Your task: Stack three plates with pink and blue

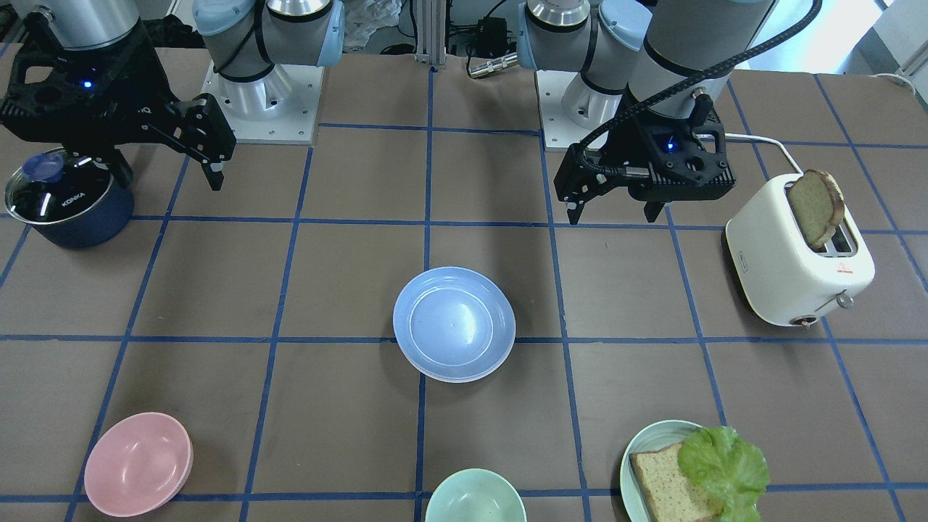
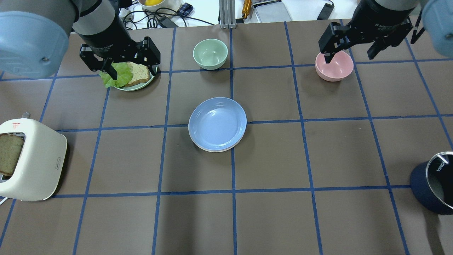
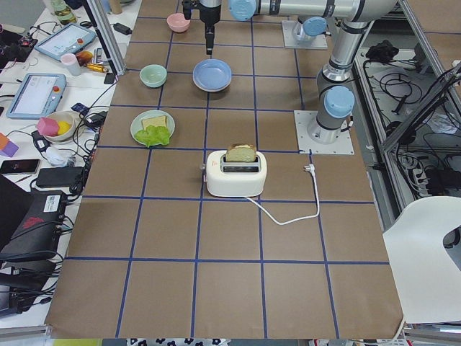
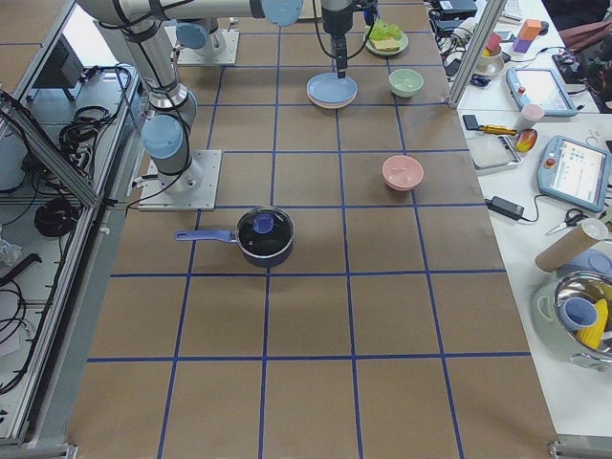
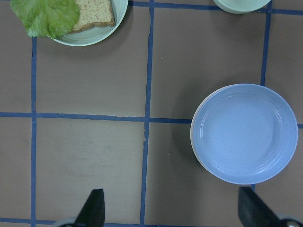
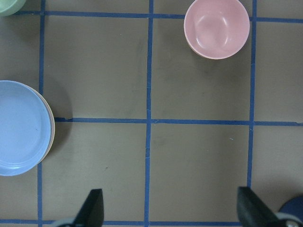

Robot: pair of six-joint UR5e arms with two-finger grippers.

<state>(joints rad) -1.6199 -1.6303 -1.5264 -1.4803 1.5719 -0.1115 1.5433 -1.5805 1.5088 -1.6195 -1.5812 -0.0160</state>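
The light blue plate [image 1: 454, 322] lies on top of a stack at the table's middle, also seen in the overhead view [image 2: 217, 124] and both wrist views [image 5: 245, 133] [image 6: 21, 127]. A cream-white rim [image 2: 208, 149] of a plate beneath it peeks out at the edge. The pink plate is hidden. My left gripper [image 1: 612, 214] [image 2: 132, 71] is open and empty, raised above the table near the lettuce plate. My right gripper [image 1: 170, 174] [image 2: 349, 56] is open and empty, raised over the pink bowl's side.
A pink bowl [image 1: 138, 464] and a pale green bowl [image 1: 475, 496] sit at the far edge. A teal plate [image 1: 629, 453] holds bread and lettuce. A white toaster [image 1: 797, 261] with bread stands on my left, a dark lidded pot [image 1: 65, 199] on my right.
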